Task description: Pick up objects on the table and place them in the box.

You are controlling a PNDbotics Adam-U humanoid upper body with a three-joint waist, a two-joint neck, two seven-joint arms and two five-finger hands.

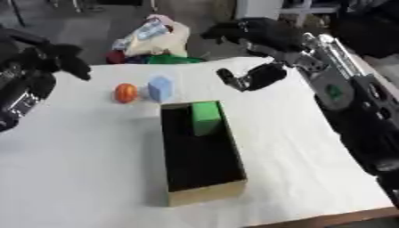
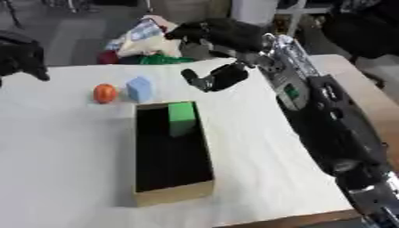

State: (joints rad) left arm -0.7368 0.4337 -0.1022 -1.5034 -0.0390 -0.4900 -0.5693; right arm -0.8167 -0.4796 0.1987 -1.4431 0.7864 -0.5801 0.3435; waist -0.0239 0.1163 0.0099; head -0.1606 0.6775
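Showing: a white desk (image 1: pixel 86 169) with an open cardboard box (image 1: pixel 204 192) at its centre, dark inside, long axis running away from the robot.
Already boxed: a green block (image 1: pixel 205 116), leaning at the far end of the box against the right wall.
Still to pick: an orange ball (image 1: pixel 125 92) and a light blue block (image 1: pixel 160 88), side by side on the desk just beyond the box's far left corner, close together; they do not touch.
Right hand (image 1: pixel 253 76): raised above the desk beyond the box's far right corner, grasping nothing, fingers relaxed and pointing toward the blue block.
Left hand (image 1: pixel 59 60): at the far left edge, dark and indistinct; it is open and holding nothing.
Background: a heap of coloured cloth and bags (image 1: pixel 156 40) past the far edge of the desk.
Likely step: reaching for one of the two remaining things.
Risk, ball: round, so a glancing fingertip would probably send it rolling toward the desk edge.
Risk, crowding: closing on the blue block may knock the ball beside it.
Risk, box: an arm sweeping low could catch the rim and shift the box.
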